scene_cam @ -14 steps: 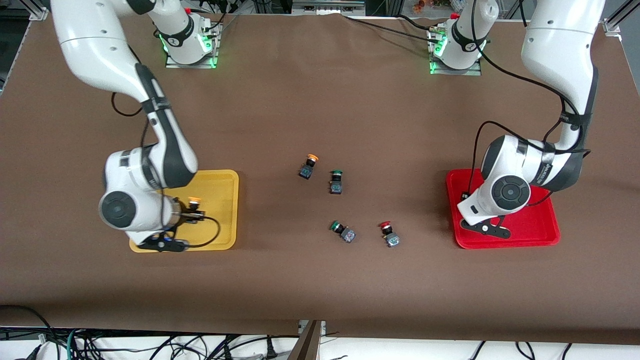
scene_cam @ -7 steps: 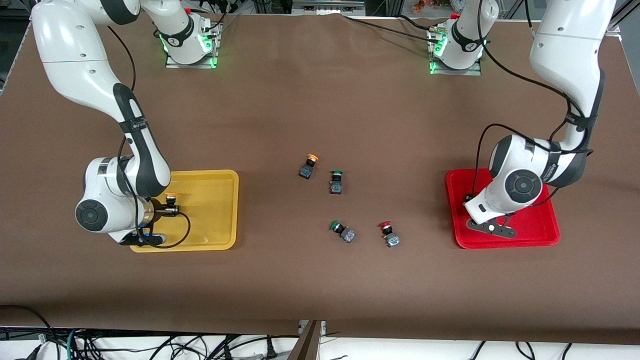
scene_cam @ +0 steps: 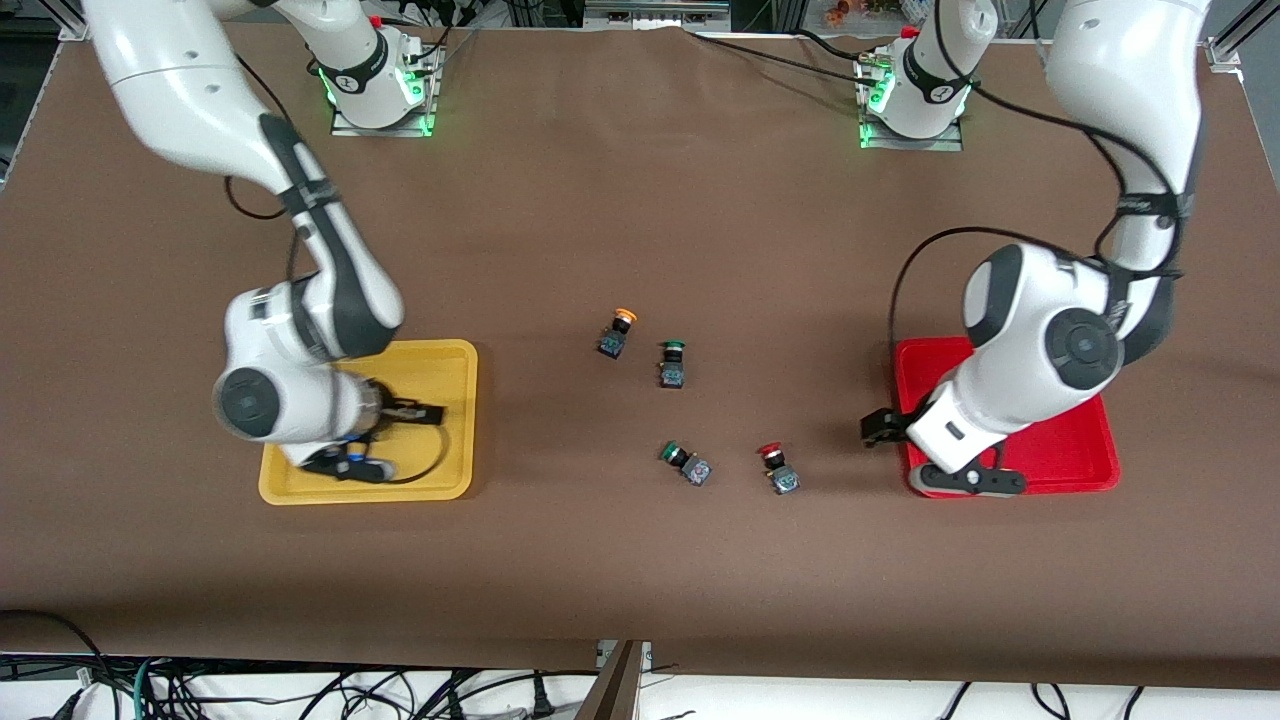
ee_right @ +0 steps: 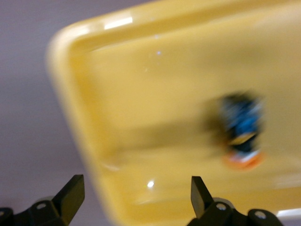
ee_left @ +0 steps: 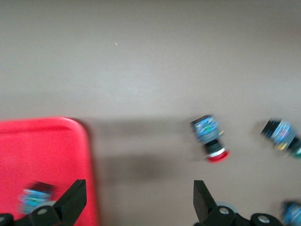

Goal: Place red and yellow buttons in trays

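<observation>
Both empty and spread wide, the left end effector (scene_cam: 880, 428) is hanging over the red tray (scene_cam: 1060, 450) edge and the right end effector (scene_cam: 425, 412) over the yellow tray (scene_cam: 455, 420); 1 green button (scene_cam: 685, 464) is lying nearest the red button (scene_cam: 778, 469), with clear table between them.

Both arms are showing glossy white rounded shells with dark grey-black bands at the joints and round dark caps on the wrist housings; black cables are looping along the forearms and down to the wrists. Bases are sitting on metal plates and glowing green, each carrying a small red knob. Right gripper (scene_cam: 425, 412) and left gripper (scene_cam: 878, 428) are showing black; wrist views are showing black wedge fingers (ee_left: 72, 200) with small silver screws below
</observation>
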